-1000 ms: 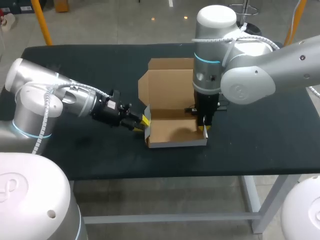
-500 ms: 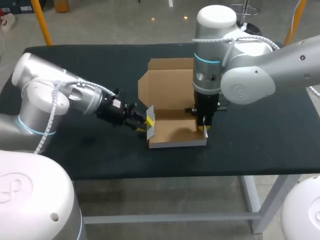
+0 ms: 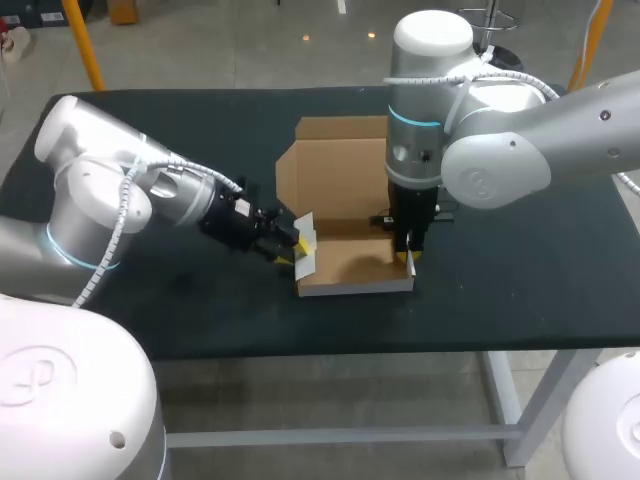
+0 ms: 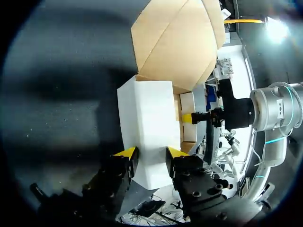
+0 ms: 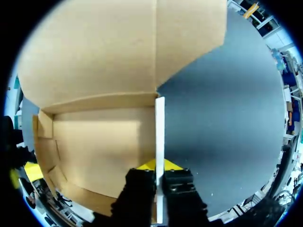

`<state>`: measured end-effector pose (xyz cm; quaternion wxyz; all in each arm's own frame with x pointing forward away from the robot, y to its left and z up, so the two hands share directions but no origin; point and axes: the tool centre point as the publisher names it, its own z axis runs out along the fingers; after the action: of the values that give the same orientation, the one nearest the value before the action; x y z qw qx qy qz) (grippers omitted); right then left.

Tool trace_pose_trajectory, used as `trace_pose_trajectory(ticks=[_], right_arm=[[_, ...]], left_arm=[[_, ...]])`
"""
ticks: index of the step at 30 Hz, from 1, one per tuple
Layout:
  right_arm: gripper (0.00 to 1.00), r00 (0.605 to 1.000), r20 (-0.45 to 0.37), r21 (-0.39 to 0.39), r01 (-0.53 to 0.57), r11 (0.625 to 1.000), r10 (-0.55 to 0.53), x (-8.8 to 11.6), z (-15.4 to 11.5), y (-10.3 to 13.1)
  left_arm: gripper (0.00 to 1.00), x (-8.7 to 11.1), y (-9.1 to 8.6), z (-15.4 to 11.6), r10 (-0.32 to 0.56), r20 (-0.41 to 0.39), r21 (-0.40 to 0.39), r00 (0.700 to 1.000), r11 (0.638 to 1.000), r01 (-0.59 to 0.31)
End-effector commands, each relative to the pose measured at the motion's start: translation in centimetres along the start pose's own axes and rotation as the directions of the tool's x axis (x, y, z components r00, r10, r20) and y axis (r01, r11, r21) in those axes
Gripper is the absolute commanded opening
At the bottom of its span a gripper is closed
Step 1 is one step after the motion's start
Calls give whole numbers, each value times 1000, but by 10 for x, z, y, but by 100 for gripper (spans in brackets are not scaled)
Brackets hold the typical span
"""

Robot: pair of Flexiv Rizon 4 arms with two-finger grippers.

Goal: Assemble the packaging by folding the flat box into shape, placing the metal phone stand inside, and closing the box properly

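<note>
The brown cardboard box [image 3: 350, 268] stands as an open tray at mid-table, its lid [image 3: 335, 170] standing raised behind it. My left gripper [image 3: 298, 250] is at the tray's left end. Its open fingers [image 4: 128, 153] rest against the white outer face of the left side flap [image 4: 149, 118], which stands raised and leans toward the tray. My right gripper [image 3: 408, 258] points straight down, shut on the tray's right wall [image 5: 160, 137], which shows edge-on between its fingers. Beyond the flap, the right gripper's yellow tip [image 4: 188, 117] shows inside the tray. No metal phone stand is in view.
Dark table cloth [image 3: 520, 260] lies bare to the right of the box and along the front edge. My left arm [image 3: 150, 200] lies low over the table's left part. My right arm's bulky elbow [image 3: 490, 170] hangs above the box's right rear.
My left gripper has moved a little right, tilting the left side flap toward the tray. The right arm has not moved.
</note>
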<state>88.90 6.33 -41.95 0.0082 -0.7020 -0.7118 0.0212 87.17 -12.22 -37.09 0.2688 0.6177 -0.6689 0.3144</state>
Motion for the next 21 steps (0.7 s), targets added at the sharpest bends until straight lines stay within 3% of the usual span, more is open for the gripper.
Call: trace_pose_trajectory(ticks=[1,12,21], right_arm=[[0,1000,2,4,0,1000,0,1,-1,1],[0,1000,2,4,0,1000,0,1,-1,1],[0,1000,2,4,0,1000,0,1,-1,1]], left_arm=[[44,8,1,5,-4,81,7,997,1000,4],[49,10,-1,15,-4,245,11,969,1000,2],[44,6,-4,23,-13,362,8,932,1000,10]])
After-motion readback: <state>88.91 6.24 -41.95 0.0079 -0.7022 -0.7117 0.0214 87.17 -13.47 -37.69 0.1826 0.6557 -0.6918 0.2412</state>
